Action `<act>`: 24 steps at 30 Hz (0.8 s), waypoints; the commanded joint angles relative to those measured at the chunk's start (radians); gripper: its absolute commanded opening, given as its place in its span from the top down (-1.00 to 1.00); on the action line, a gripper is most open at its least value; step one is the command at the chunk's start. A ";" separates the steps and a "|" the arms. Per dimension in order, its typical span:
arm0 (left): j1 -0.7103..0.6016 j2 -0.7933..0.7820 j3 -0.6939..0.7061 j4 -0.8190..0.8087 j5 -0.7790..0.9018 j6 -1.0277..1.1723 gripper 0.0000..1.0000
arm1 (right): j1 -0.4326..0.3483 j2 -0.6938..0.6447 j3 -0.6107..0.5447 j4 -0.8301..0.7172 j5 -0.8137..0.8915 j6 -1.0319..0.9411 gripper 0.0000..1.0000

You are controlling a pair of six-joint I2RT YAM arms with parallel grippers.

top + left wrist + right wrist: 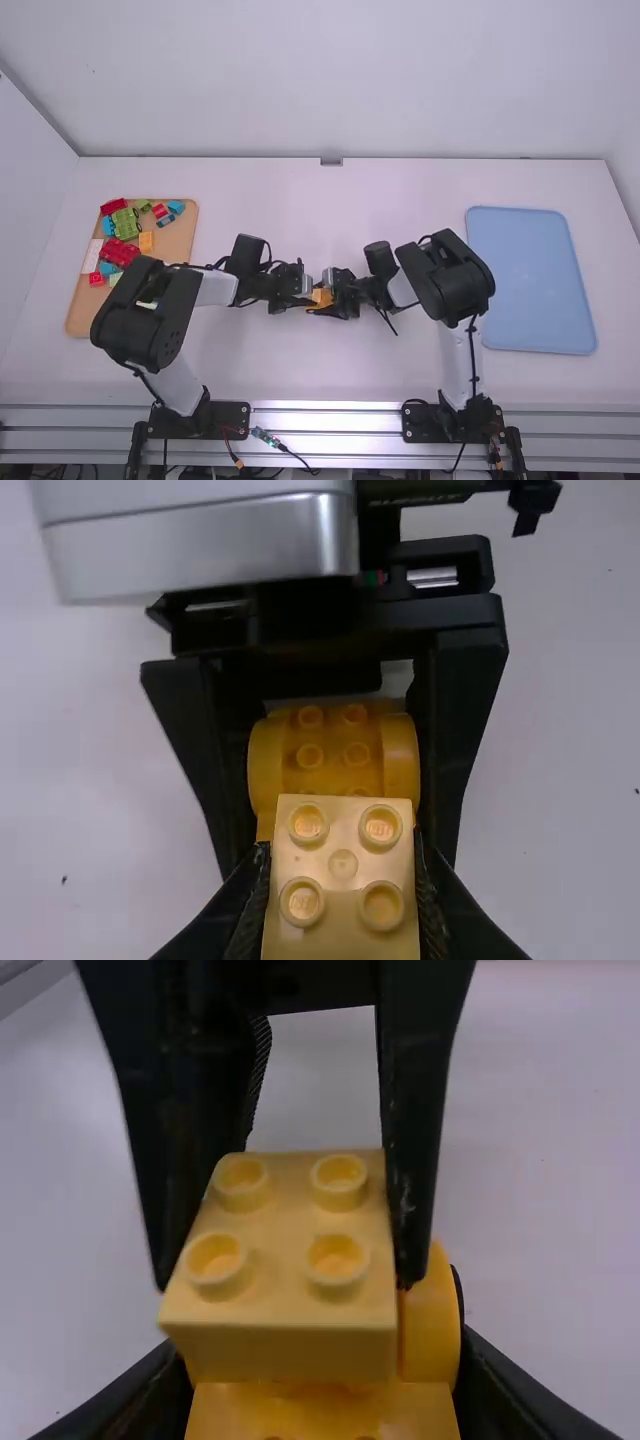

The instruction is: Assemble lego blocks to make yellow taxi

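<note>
Near the table's middle, my left gripper [308,299] and right gripper [335,301] face each other, with orange-yellow parts [321,298] between them. A pale yellow 2x2 brick [343,877] is clamped by my left gripper [343,890], studs in sight. Just beyond it, the other gripper's fingers flank a deeper yellow studded piece with rounded sides [333,755]. From the right wrist, my right gripper [325,1390] grips that deeper yellow piece [430,1320], and the pale brick [290,1260] overlaps it. Whether the two are joined I cannot tell.
An orange-brown tray [180,240] at the left holds several red, green, blue and yellow blocks and a pale plate [92,256]. On the right side of the table lies a light blue tray [530,280].
</note>
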 commanded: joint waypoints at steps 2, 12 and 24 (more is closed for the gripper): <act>-0.008 0.019 0.005 0.000 -0.022 0.005 0.96 | -0.003 0.023 -0.004 -0.020 0.031 -0.005 0.05; -0.012 0.090 0.006 0.045 -0.002 -0.003 0.96 | -0.002 0.023 -0.005 -0.023 0.032 -0.008 0.04; -0.003 0.080 0.029 0.018 -0.078 -0.088 0.96 | -0.029 0.023 0.000 -0.027 0.031 0.010 -0.01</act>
